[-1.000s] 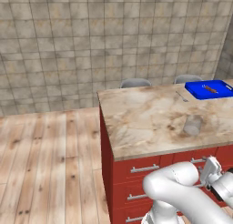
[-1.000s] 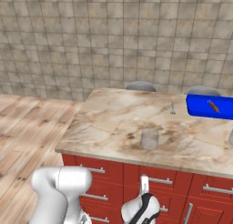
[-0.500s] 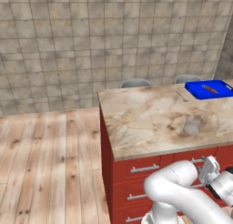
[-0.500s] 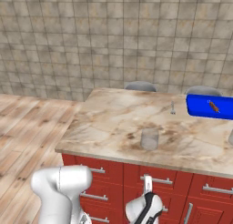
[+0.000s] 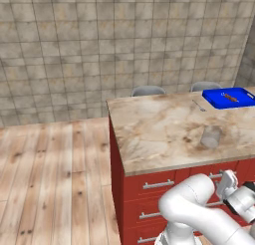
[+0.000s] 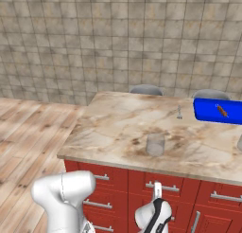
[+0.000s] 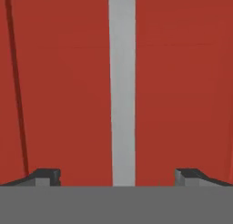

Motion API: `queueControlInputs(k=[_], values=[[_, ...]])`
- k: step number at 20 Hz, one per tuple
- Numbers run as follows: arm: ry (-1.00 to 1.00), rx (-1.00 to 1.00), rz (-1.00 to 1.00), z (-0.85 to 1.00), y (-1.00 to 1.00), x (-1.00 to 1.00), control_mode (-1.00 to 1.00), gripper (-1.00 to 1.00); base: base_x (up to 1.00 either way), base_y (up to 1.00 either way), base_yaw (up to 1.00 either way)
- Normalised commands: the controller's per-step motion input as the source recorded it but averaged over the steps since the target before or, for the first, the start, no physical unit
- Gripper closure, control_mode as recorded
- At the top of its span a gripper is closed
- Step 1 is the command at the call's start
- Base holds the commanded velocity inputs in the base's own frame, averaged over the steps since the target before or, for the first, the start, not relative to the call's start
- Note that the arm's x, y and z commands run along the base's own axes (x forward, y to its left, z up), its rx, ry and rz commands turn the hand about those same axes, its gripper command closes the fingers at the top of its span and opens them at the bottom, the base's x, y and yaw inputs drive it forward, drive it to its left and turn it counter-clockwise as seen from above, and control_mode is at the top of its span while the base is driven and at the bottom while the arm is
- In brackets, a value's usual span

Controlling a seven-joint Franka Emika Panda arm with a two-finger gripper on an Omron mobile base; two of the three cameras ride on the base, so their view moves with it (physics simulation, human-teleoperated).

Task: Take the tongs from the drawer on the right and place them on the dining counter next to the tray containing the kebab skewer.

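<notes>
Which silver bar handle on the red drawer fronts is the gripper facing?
The handle of the middle top drawer, below the clear greyish cup: it runs between the open gripper's fingertips, unlike its neighbours.

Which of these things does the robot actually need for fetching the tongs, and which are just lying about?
Needed for the job:
- drawer, shut, with its silver handle between the open fingers
- dining counter
- blue tray
- kebab skewer in the tray

Just lying about:
- clear cup
- small silver utensil
- stools behind the counter
</notes>
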Motion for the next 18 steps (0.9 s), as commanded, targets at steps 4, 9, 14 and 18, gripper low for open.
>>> queueControlInputs(k=[4, 9, 14, 18], values=[[0.00, 0.00, 0.00, -0.31, -0.06, 0.23, -1.00, -1.00, 0.00, 0.00, 0.00], [0.00, 0.00, 0.00, -0.28, -0.12, 0.18, -1.00, -1.00, 0.00, 0.00, 0.00], [0.00, 0.00, 0.00, -0.10, -0.03, 0.06, -1.00, -1.00, 0.00, 0.00, 0.00], [0.00, 0.00, 0.00, 0.00, 0.00, 0.00, -1.00, -1.00, 0.00, 0.00, 0.00]])
